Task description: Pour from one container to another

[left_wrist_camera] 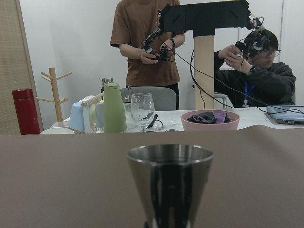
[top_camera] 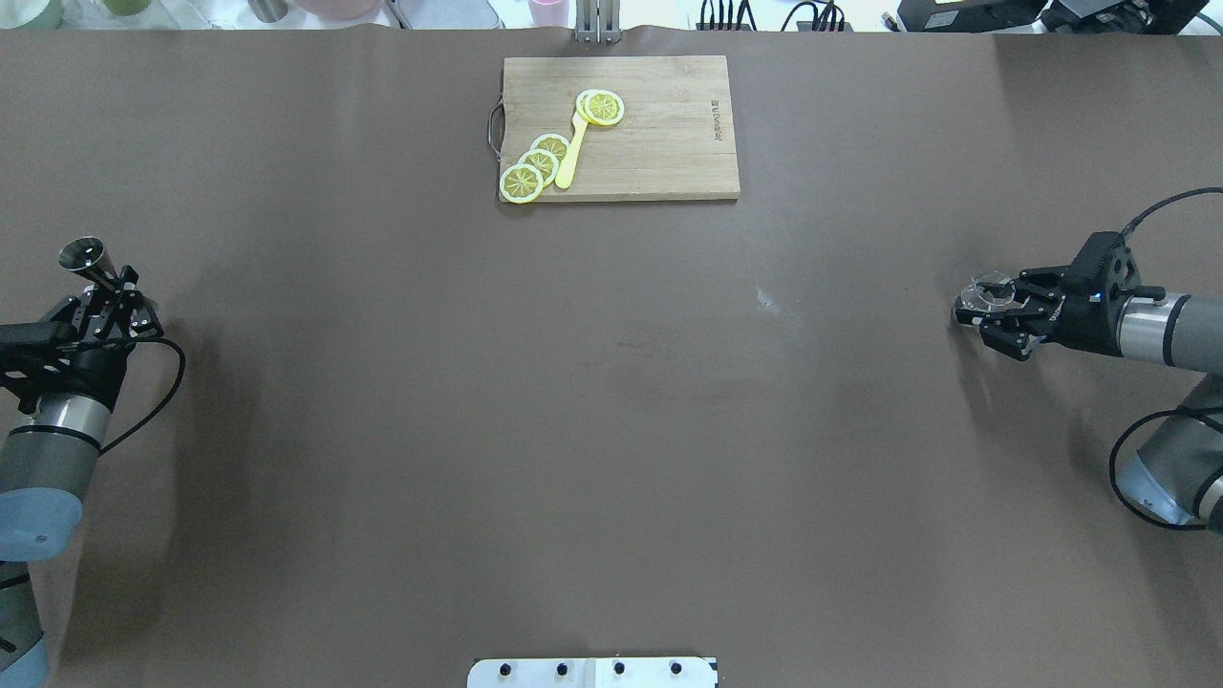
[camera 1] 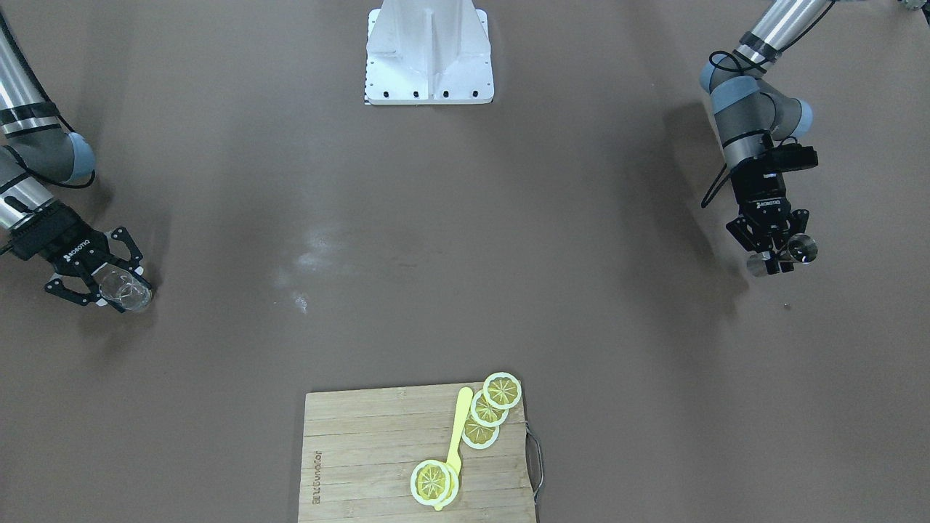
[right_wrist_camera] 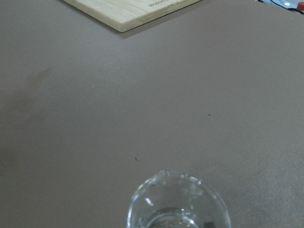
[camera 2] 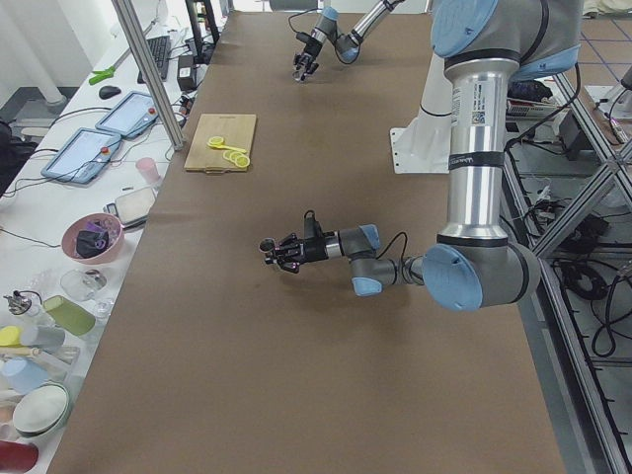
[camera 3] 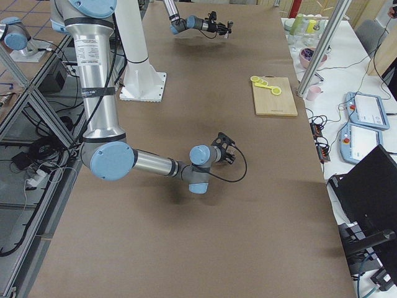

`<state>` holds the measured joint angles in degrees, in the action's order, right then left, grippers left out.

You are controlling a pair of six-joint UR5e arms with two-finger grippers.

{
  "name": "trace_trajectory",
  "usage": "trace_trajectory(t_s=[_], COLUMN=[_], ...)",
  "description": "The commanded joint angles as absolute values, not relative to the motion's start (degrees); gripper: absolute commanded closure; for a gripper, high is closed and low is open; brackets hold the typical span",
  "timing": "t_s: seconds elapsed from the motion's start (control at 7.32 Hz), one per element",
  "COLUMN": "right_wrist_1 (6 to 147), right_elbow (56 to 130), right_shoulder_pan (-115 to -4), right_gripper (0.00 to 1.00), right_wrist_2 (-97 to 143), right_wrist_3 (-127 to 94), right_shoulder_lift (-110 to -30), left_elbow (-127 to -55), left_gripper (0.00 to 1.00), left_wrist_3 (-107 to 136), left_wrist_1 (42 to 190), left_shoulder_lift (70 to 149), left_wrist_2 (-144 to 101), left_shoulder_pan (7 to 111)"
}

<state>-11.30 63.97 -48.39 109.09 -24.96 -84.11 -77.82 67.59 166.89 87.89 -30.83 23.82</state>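
Left jaws pinching jigger (left_wrist_camera: 170, 185), waist hidden, right jaws opening around glass cup (camera 1: 127, 290)

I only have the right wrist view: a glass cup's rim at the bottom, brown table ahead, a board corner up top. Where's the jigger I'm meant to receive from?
Observer: The left gripper is shut on the jigger, out at the opposite end of the table from you.
Operator: Is it tipped?
Observer: No. In the left wrist view its mouth faces up and looks level.
Operator: Anything lying between us?
Observer: Nothing on the line from the jigger to the glass cup in your right gripper. The cutting board, carrying lemon slices and a yellow spoon, sits off that line at the operators' edge.
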Motion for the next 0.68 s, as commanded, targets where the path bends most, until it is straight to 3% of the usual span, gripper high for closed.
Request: trace_trajectory(t_s=[0.0, 0.55], right_wrist_1=[-11.42, -11.43], right_elbow=[63.99, 64.33], right_shoulder_pan=[-48.43, -48.51], right_gripper=[0.0, 0.0], right_wrist_2=[109.07, 109.6], right_wrist_3=[-24.96, -25.14], right_shoulder_lift=[-84.11, -84.29], left_elbow=[-77.17, -76.99], left_gripper=[1.0, 1.0], left_wrist_3=[67.94, 67.85], left_wrist_1=[166.64, 166.64], left_shoulder_lift=[87.89, 87.98], left_wrist_2=[-29.88, -29.79], left_shoulder_pan=[23.03, 22.33])
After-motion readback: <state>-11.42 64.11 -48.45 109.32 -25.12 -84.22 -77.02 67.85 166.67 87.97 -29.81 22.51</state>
